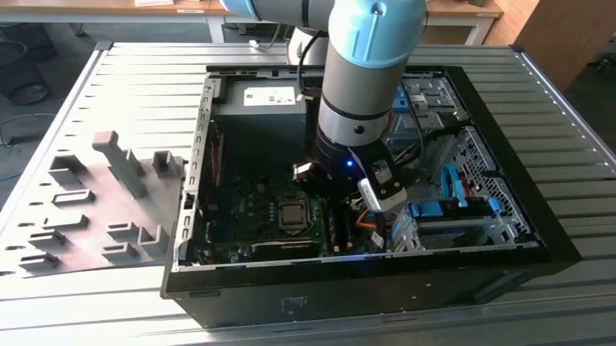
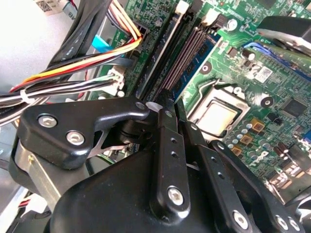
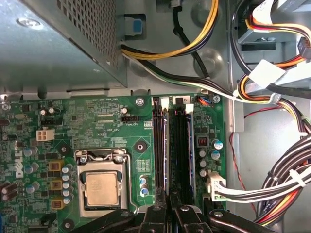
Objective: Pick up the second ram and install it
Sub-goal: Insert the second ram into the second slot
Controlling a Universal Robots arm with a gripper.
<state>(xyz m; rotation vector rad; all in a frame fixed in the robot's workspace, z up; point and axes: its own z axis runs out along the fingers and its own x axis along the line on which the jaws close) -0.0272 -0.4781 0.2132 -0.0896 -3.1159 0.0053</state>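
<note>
The black metal gripper [image 2: 167, 104], fingers pinched together, seems to press the second ram, a thin blue-green stick [image 3: 166, 145], into its slot right of the square silver chip [image 3: 101, 188], needing a straight push.

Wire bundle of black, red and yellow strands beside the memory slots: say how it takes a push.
Likely floppy: the wire bundle sags in loose curves. White ties bind it, so it probably shifts as one. Its white plug is seated, so it likely gives little there.
</note>
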